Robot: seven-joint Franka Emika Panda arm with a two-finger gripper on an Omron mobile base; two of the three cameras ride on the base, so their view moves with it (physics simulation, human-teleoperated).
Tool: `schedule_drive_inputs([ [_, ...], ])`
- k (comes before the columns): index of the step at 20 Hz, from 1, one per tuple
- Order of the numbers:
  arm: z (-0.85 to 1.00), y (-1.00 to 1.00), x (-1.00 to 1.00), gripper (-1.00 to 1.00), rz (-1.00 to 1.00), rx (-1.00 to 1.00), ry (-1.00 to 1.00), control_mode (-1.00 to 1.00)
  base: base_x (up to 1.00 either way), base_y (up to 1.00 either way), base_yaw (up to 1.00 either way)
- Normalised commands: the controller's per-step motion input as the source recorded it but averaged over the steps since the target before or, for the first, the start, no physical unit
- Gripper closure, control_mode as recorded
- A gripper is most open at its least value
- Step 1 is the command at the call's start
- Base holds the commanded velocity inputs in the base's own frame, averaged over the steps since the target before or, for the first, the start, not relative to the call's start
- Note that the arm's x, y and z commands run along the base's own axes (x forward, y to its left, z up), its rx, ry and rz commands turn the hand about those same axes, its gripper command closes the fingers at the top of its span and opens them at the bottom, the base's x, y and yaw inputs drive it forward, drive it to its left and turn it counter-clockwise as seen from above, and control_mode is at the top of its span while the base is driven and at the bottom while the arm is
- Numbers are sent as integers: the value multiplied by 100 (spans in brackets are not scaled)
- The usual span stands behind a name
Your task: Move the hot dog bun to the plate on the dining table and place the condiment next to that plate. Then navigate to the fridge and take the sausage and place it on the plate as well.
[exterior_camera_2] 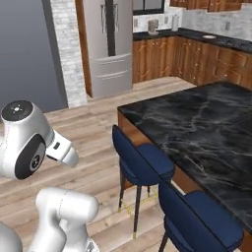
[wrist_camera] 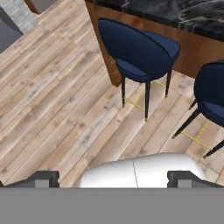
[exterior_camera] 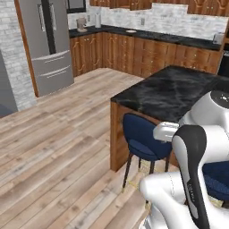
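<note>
Two fingertips [wrist_camera: 43, 178] wide apart above stools [wrist_camera: 140, 54], hand view; fridge [exterior_camera: 47, 42] from base

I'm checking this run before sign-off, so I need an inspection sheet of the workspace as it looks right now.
Surface: dining table, black veined marble top with wooden edge; the part in view is bare.
Job's things: fridge stands across the wooden floor, doors closed. Bun, plate, condiment, sausage: nothing seen.
Clutter: two blue chairs at the table, the nearer and the farther.
End effector: open, holding nothing, pointing down at the floor beside the chairs.
Cables: nothing seen.
Surroundings: wooden cabinets under a black counter, grey brick wall.
</note>
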Motion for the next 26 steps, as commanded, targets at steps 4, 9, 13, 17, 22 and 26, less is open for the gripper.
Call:
schedule_drive_inputs([
  [4, 0, 0, 0, -100, 0, 0, 0, 100, 100, 47, 21],
  [9, 0, 0, 0, -100, 0, 0, 0, 100, 100, 43, 16],
  [13, 0, 0, 0, -100, 0, 0, 0, 100, 100, 25, 6],
  [17, 0, 0, 0, -100, 0, 0, 0, 100, 100, 12, -1],
  [22, 0, 0, 0, -100, 0, 0, 0, 100, 100, 11, -10],
  [26, 0, 0, 0, -100, 0, 0, 0, 100, 100, 20, -10],
])
